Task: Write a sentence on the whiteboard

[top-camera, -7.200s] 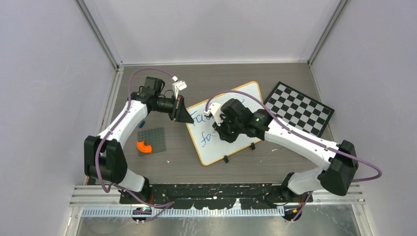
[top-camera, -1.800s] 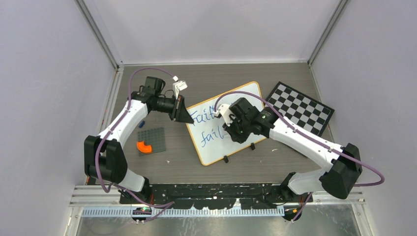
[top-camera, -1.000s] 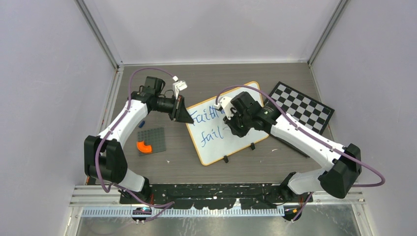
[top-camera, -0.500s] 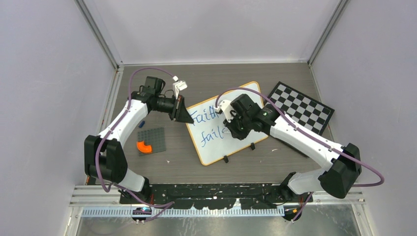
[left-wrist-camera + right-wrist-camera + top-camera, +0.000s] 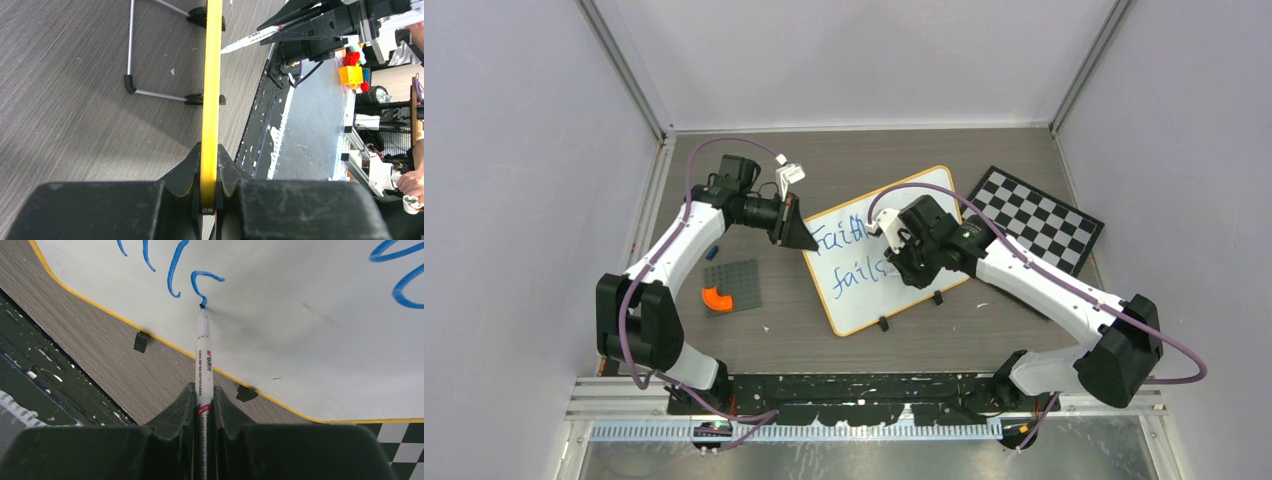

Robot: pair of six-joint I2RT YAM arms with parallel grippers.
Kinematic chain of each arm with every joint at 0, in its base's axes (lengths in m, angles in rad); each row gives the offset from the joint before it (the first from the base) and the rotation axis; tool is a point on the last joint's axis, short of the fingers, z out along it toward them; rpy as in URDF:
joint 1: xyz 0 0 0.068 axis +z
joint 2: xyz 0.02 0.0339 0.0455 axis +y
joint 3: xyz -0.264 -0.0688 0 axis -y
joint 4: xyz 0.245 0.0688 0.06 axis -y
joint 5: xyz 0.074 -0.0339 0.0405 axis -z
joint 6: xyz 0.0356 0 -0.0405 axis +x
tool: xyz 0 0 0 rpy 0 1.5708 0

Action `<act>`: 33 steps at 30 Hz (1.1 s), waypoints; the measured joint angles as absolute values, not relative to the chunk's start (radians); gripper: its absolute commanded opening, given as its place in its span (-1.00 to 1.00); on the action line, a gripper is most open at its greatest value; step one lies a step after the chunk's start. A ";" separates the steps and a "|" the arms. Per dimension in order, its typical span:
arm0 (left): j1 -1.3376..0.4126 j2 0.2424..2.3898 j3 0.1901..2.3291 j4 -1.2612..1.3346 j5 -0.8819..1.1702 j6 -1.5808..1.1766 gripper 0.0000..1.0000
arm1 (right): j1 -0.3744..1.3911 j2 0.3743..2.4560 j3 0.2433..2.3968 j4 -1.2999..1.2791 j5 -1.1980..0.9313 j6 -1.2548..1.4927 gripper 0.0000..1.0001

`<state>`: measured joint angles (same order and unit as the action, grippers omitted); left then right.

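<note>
While left gripper clamps whiteboard, marker touches it.

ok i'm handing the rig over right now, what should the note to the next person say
The left pincer is shut on the whiteboard frame at its left edge, steadying it.
The right pincer is shut on the marker, whose tip touches the board at the end of the last blue letter.
Done: two lines of blue writing. The lower reads roughly "fails"; the upper is partly hidden by the arm.
Left: the rest of the sentence. Bare white shows below the writing.
</note>
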<state>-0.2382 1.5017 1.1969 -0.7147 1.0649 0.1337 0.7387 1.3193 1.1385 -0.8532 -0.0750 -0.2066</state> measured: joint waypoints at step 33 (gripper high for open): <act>-0.240 1.502 1.197 -0.716 1.067 0.135 -1.00 | 0.767 1.238 1.143 -0.892 -0.087 -0.181 -0.99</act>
<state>-0.2401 1.5017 1.1973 -0.7162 1.0668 0.1352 0.7670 1.2381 1.1427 -0.8925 -0.0868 -0.1810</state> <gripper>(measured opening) 0.096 0.192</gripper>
